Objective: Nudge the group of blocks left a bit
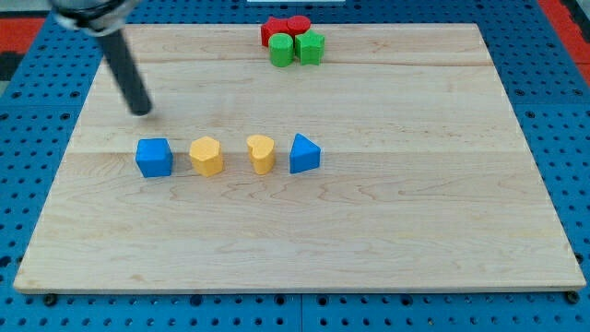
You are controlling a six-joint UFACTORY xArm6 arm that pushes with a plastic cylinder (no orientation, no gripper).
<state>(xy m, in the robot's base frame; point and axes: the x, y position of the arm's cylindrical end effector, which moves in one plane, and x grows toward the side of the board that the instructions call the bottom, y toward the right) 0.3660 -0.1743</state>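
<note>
My tip [141, 112] rests on the wooden board [415, 212] at the view's upper left, above and a little left of the blue cube [154, 157]. A row lies across the board's middle: the blue cube, a yellow block [207, 156], a yellow heart-like block [262, 153] and a blue triangular block [304, 154]. At the view's top a tight cluster holds two red blocks [274, 29] [298, 25] and two green blocks [281, 50] [310, 46]. My tip touches no block.
The board lies on a blue pegboard surface [562, 111] that surrounds it on all sides. The red and green cluster sits right at the board's top edge.
</note>
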